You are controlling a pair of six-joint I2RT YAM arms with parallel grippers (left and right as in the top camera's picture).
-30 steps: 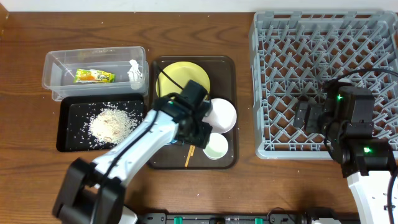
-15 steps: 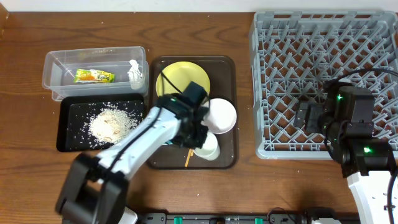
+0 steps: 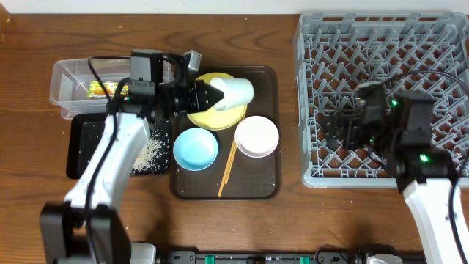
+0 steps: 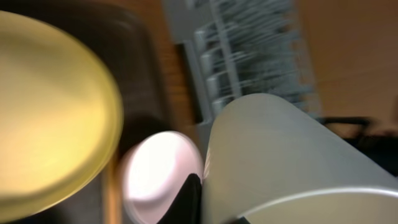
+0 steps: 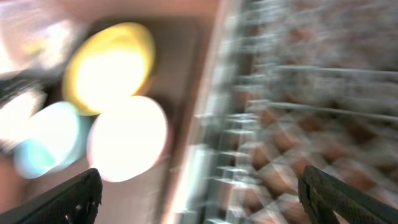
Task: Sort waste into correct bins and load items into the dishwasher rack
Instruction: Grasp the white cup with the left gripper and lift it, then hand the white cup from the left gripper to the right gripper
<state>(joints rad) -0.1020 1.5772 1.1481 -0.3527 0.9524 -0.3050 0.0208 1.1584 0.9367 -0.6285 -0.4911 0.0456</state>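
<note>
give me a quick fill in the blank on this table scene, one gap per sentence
1. The left pincer holds the small white cup over the ____ plate.
2. The ____ lie between the light blue bowl and the white bowl.
3. The snack wrapper lies inside the clear ____.
4. The right pincer hangs open over the grey ____.

Missing words: yellow; chopsticks; tub; rack.

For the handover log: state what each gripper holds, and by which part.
Left gripper holds the small white cup sideways by the end nearest it; rim or base, cannot tell. Right gripper holds nothing.
</note>
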